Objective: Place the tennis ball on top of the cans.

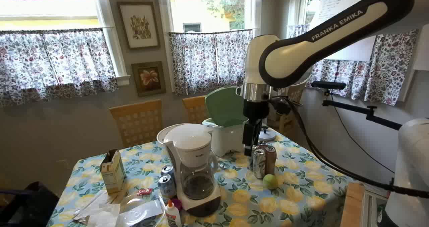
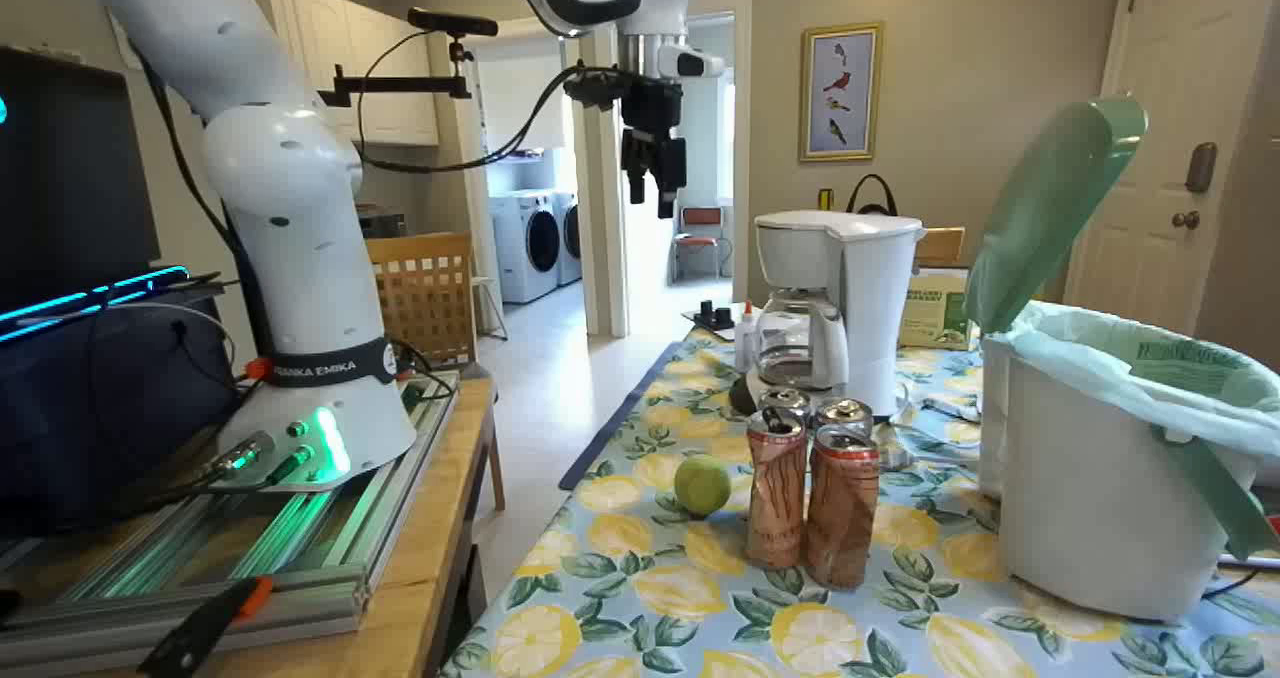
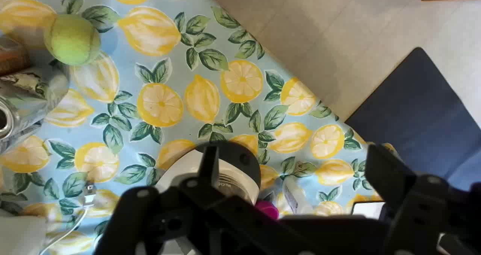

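The yellow-green tennis ball (image 1: 269, 181) sits on the lemon-print tablecloth beside the cans (image 1: 259, 163). In an exterior view, the ball (image 2: 702, 486) stands just left of the cans (image 2: 842, 513), which are upright in a tight group. In the wrist view, the ball (image 3: 73, 39) is at the upper left and the cans (image 3: 28, 93) are cut off by the left edge. My gripper (image 3: 293, 151) is open, with nothing between its fingers. It points down, high above the table, in both exterior views (image 1: 251, 146) (image 2: 652, 201), apart from the ball and cans.
A white coffee maker (image 1: 191, 143) stands on the table, with blue cans (image 1: 167, 185) and a glue bottle (image 1: 172, 215) by it. A white bin (image 2: 1110, 498) with a raised green lid (image 2: 1060, 208) stands near the cans. A carton (image 1: 112, 173) stands farther off.
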{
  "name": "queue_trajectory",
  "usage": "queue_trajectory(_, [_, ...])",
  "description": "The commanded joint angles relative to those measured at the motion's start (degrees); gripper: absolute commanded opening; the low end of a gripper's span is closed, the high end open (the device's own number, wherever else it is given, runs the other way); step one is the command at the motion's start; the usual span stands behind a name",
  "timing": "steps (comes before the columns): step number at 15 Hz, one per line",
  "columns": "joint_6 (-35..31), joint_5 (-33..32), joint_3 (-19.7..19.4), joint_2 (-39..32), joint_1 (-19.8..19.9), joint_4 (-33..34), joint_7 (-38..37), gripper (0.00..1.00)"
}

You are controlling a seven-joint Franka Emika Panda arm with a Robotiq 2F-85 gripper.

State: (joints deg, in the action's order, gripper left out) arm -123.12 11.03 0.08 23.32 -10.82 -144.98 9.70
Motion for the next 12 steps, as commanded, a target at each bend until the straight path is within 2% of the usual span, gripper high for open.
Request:
queue_trajectory(1, [0.2, 0.4, 0.8, 0.0, 0.9, 0.1, 0.3, 1.0])
queue_trajectory(5, [0.2, -0.7, 1.3, -0.1, 1.6, 0.1, -1.5, 1.0])
queue_trajectory(6, [1.5, -2.7, 1.9, -0.5, 3.4, 0.1, -5.8, 1.0])
queue_trajectory(12, [0.7, -3.5, 1.2, -1.0, 8.9, -3.2, -14.0, 1.0])
